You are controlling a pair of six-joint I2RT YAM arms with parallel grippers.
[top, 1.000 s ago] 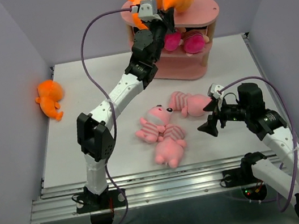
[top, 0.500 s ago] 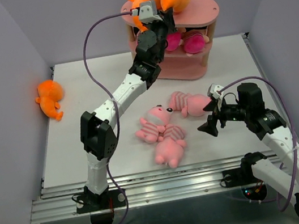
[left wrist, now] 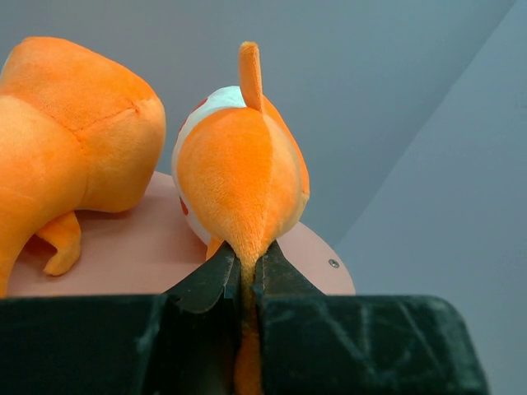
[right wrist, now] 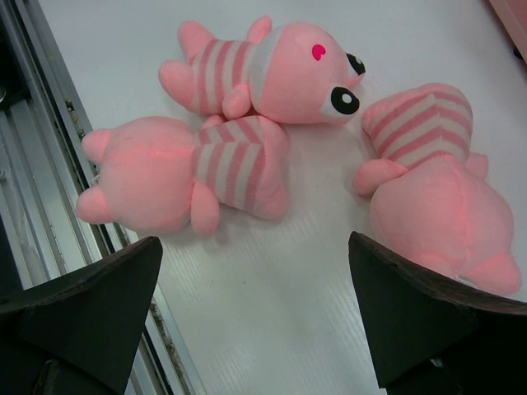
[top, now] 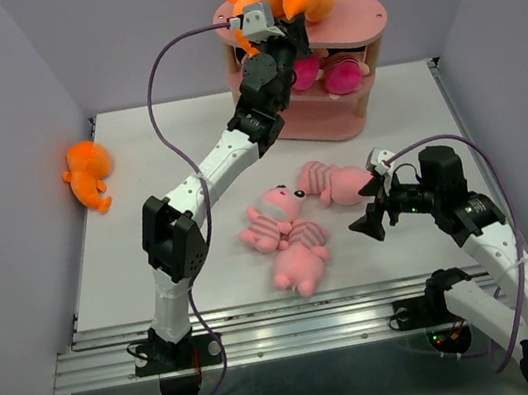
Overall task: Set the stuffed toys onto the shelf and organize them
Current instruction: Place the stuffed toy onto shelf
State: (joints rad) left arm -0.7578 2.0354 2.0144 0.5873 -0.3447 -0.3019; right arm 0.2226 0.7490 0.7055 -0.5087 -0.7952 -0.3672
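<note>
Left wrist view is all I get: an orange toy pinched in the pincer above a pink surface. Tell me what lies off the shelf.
Observer: Three pink striped pigs lie on the table in front of the shelf.
Operator: Report the right arm.
Observer: The right pincer hangs open just right of the pigs, holding nothing.
Operator: Check for other orange toys down there.
Observer: One orange monster lies at the table's far left edge.
</note>
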